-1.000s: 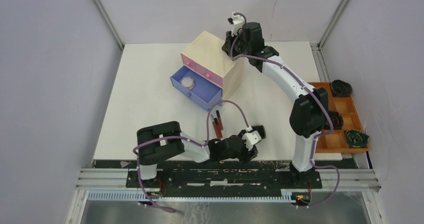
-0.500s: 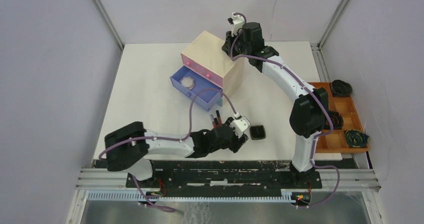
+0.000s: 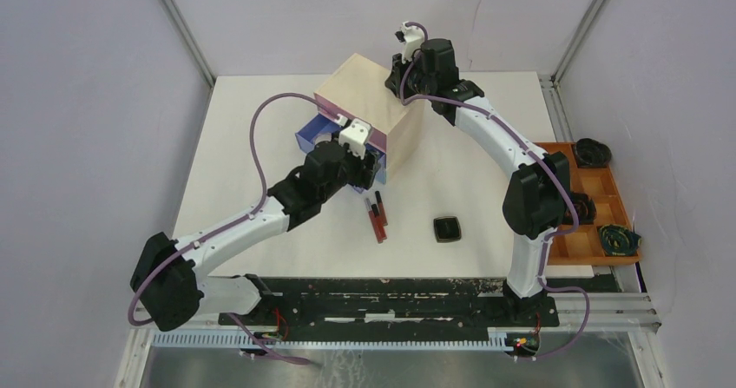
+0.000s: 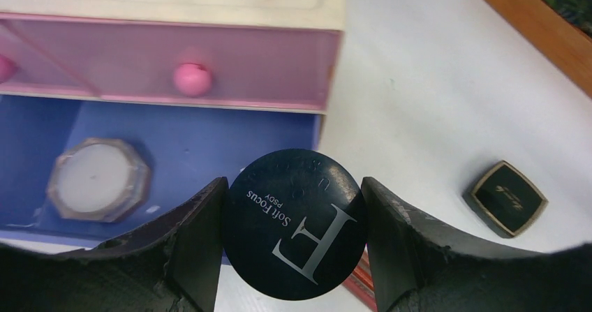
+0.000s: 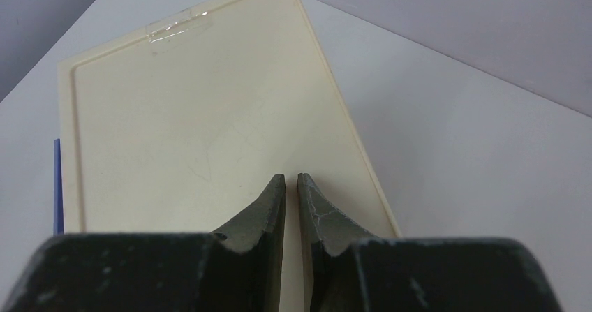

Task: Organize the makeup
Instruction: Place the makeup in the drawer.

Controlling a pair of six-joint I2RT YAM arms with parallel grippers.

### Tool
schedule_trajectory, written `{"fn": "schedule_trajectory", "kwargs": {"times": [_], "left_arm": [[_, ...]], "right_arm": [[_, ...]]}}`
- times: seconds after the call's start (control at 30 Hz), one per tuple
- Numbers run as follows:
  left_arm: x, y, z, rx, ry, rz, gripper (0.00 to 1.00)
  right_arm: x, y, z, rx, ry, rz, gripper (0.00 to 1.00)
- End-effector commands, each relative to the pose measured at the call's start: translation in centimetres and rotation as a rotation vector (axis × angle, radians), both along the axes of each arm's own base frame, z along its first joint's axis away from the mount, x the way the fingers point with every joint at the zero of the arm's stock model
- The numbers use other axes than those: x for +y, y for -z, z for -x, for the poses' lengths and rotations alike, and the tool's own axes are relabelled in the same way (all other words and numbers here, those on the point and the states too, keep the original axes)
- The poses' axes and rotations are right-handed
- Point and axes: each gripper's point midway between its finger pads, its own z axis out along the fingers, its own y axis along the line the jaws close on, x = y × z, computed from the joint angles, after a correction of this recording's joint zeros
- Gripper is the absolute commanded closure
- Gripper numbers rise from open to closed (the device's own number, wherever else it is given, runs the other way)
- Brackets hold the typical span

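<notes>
my left gripper is grasping the round dark-blue compact by its edges, with the lid facing the wrist camera. below it is the open blue drawer, and the pale octagonal jar sits inside, off to the gripper's left. a black square compact lies on the bench to the gripper's right. my right gripper is clenched to a sliver with nothing in it, its tips over the top of the beige box.

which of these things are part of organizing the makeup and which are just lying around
Job: round dark-blue compact, pale octagonal jar, black square compact, slim tubes, beige drawer box.
Lying about: orange-brown tray, dark coiled items.
</notes>
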Motion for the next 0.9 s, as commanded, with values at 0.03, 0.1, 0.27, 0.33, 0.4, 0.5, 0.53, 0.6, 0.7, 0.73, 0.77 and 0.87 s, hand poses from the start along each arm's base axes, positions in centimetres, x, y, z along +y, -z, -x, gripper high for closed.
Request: {"fn": "schedule_trajectory", "kwargs": {"times": [0.03,0.1,0.27,0.33,0.4,0.5,0.53,0.6,0.7,0.73,0.77,0.87], "left_arm": [[2.5,-2.5,-2.8,-0.073,-0.029,-0.013,0.97],[3.5,-2.5,-4.0,-0.086,-0.067,-0.004,0.97],[4.7,-1.5,-6.5,-0.099,-0.116,0.006,0.97],[4.9,-1.0,-7.5,-0.098,-0.136,0.007,0.96],[5.0,-0.4,-8.4,-0.089,-0.152,0.007,0.88],[5.0,0.9,-9.5,-0.061,-0.163,-0.012,0.80],[5.2,1.2,-9.8,-0.057,-0.171,-0.018,0.73],[5.5,1.3,-10.1,-0.059,-0.190,-0.022,0.60],[6.1,0.7,-10.2,-0.079,-0.209,-0.014,0.40],[6.2,0.3,-10.2,-0.089,-0.208,-0.014,0.36],[6.3,0.0,-10.1,-0.098,-0.211,-0.018,0.25],[6.9,-1.2,-9.8,-0.130,-0.221,-0.015,0.12]], "right_arm": [[-8.0,19.8,9.8,0.658,0.075,0.403,0.81],[-8.0,19.9,9.7,0.660,0.076,0.403,0.81],[-8.0,20.0,9.8,0.663,0.072,0.408,0.81],[-8.1,20.0,9.7,0.661,0.073,0.408,0.81],[-8.0,20.0,9.7,0.662,0.073,0.407,0.81],[-8.1,20.0,9.7,0.661,0.076,0.411,0.81],[-8.2,20.0,9.7,0.662,0.074,0.415,0.81],[-8.3,20.1,9.7,0.662,0.076,0.419,0.81],[-8.3,20.1,9.6,0.663,0.075,0.418,0.80],[-8.3,20.2,9.6,0.664,0.075,0.418,0.80],[-8.2,20.2,9.7,0.664,0.073,0.416,0.80],[-8.2,20.4,9.7,0.667,0.074,0.417,0.80]]}}
